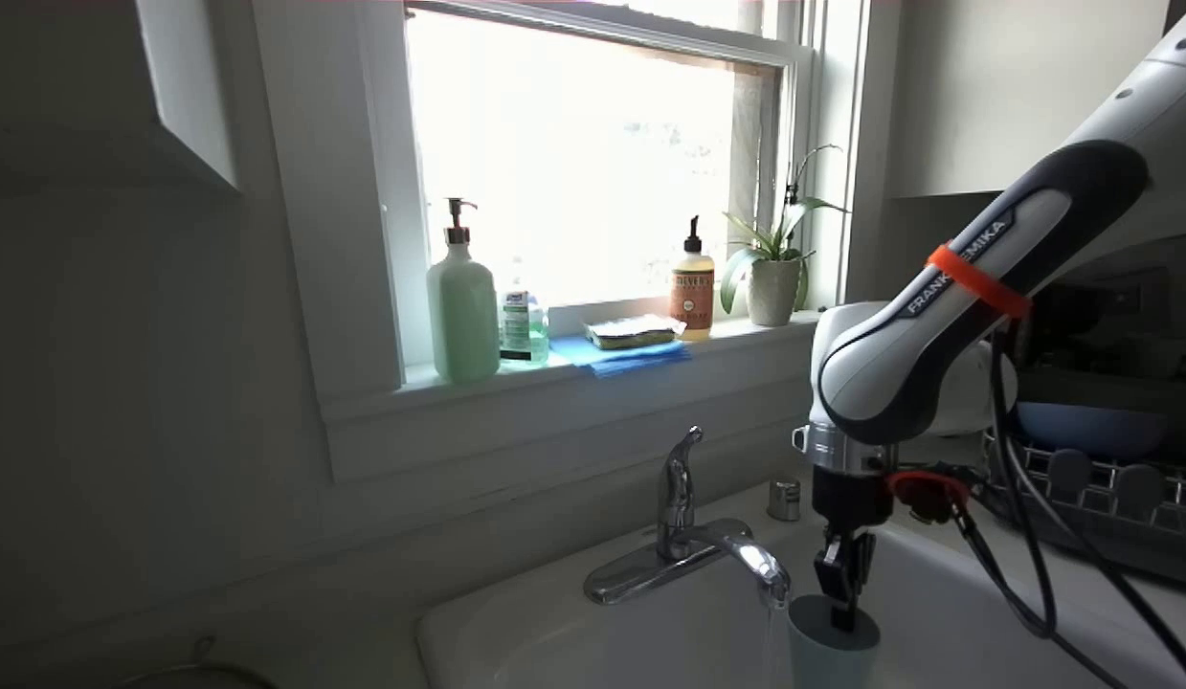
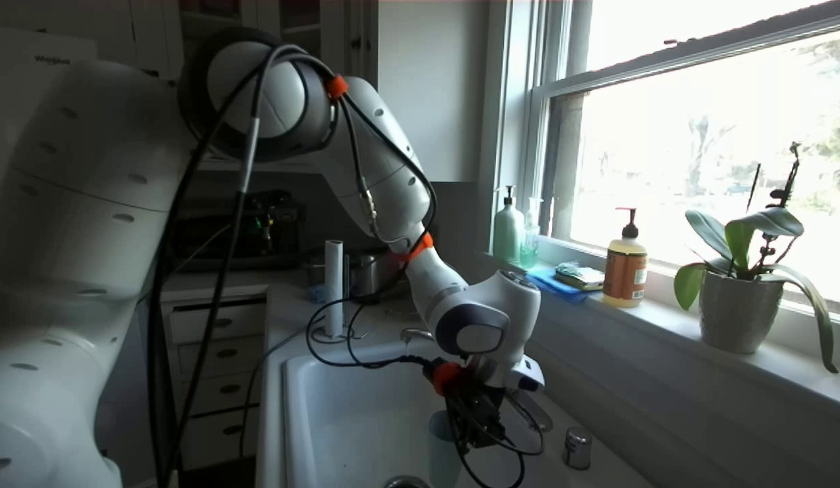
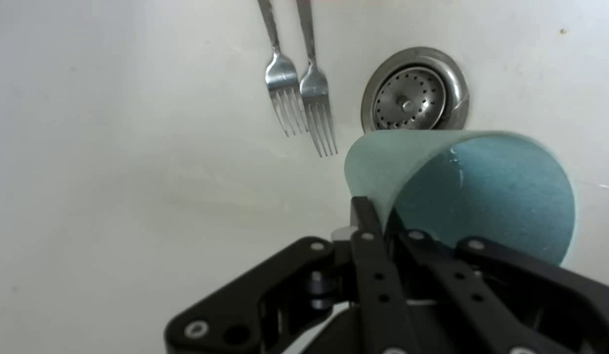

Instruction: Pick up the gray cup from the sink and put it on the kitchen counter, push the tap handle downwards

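Two forks lying side by side on the floor of the sink, close to the metal drain. Also in the sink, mouth upward, the teal cup. Pinched tight on its wall at the rim, the claw, with one finger inside and one outside. Hard to judge any contact between cup base and sink floor. On the sink's edge nearest the windowsill, a chrome tap handle standing upright above a low curved spout, with a thin stream of water below, just beside the cup in an exterior view. Along the same edge, a small chrome knob. Above the sink, on the sill, a pale-green pump bottle, a sponge on a blue cloth, an orange-labelled bottle and a potted plant. Beside the sink, a tabletop bearing an upright white tube.
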Tool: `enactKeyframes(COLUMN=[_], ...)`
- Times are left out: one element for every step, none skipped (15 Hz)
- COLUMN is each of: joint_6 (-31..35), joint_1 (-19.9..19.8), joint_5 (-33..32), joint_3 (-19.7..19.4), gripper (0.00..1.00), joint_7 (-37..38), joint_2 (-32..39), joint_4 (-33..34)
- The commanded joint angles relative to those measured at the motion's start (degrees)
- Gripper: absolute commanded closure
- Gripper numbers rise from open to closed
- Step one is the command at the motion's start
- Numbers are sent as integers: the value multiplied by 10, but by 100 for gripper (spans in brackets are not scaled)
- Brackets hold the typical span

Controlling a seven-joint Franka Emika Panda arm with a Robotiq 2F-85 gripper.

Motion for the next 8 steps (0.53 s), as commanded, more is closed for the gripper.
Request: enactKeyframes(joint_6=[-46,-53,-60,-73,-81,-92,-105,-111], joint_1=[1,-1,-7,-8,-13,-16,-21,-27], joint_5=[-63,-71,-72,-74,-71,-70,-64,-60], joint_3=[-19,-23,-28,-32,-38,-44,-51,-60], gripper=[99,99,99,99,99,99,99,99], joint_7=[42,47,45,48,47,49,49,51], joint_2=[-98,-120,-141,-160,-181,-199,-216,-230], joint_4=[-48,-54,-60,-61,-64,-64,-62,-59])
